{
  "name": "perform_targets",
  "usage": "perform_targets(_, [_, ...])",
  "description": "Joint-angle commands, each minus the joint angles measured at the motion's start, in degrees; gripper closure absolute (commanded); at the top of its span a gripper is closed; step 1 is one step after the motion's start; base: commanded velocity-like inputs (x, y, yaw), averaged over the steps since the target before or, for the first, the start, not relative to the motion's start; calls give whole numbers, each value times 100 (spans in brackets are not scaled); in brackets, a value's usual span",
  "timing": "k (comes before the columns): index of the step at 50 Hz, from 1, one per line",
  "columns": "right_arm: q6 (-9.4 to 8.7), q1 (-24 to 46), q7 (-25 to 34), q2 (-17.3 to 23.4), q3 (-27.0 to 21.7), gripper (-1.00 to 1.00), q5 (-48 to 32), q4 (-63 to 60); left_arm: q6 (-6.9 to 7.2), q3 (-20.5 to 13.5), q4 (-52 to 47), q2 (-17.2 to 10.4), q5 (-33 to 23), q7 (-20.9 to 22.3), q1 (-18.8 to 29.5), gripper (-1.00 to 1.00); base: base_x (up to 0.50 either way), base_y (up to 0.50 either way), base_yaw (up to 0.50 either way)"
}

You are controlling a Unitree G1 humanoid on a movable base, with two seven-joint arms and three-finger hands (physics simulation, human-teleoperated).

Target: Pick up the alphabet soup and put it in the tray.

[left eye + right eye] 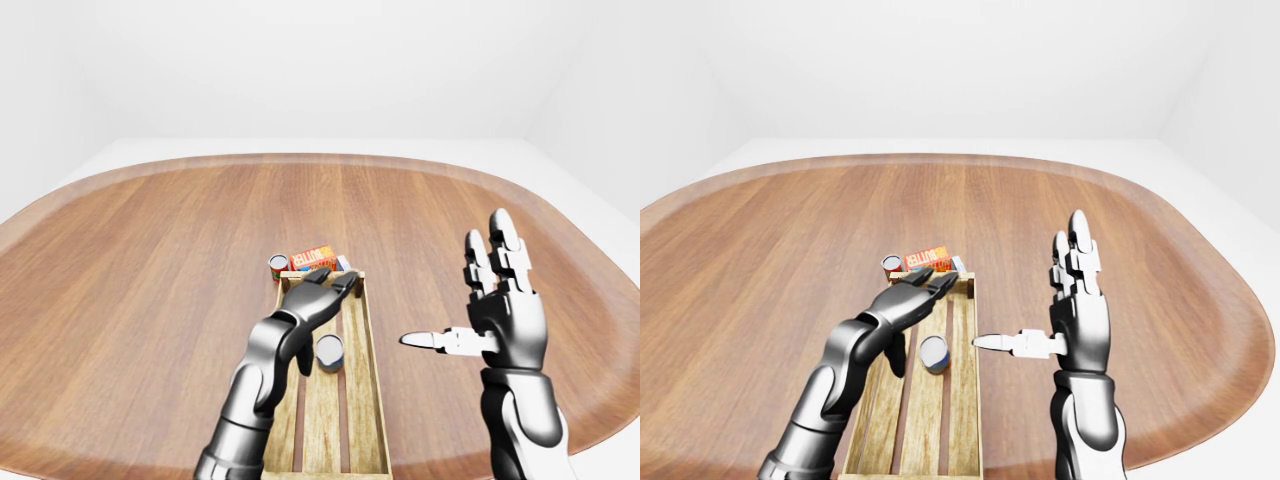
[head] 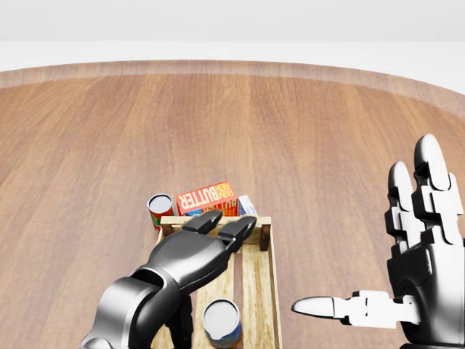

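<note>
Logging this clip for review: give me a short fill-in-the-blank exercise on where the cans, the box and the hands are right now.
1. The blue-labelled can stands upright inside the wooden ____.
2. The red can stands on the table, ____ the tray.
3. The left hand hovers with fingers extended, holding ____.
4. The word printed on the orange box is ____.

Missing words: tray; outside; nothing; BUTTER

Bright, even, sharp simulator renders.
Soft diffuse light leaves only faint shadows on the table (image 1: 150, 260); the head view bows its rim, and glossy highlights streak the right hand (image 2: 425, 254).
</note>
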State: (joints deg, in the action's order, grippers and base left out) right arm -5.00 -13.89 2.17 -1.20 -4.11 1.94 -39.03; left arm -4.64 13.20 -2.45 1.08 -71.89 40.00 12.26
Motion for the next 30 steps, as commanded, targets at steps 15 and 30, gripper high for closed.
perform_targets(15, [0,59,-52,26,69,-100,-29,65,964,-544,-1923,-32,1123,0,1220,-100,0,0,0])
perform_targets(30, [0,66,-54,30,75,-100,-40,-30,964,-799,-2184,-318,1602,0,1416,-100,0,0,0])
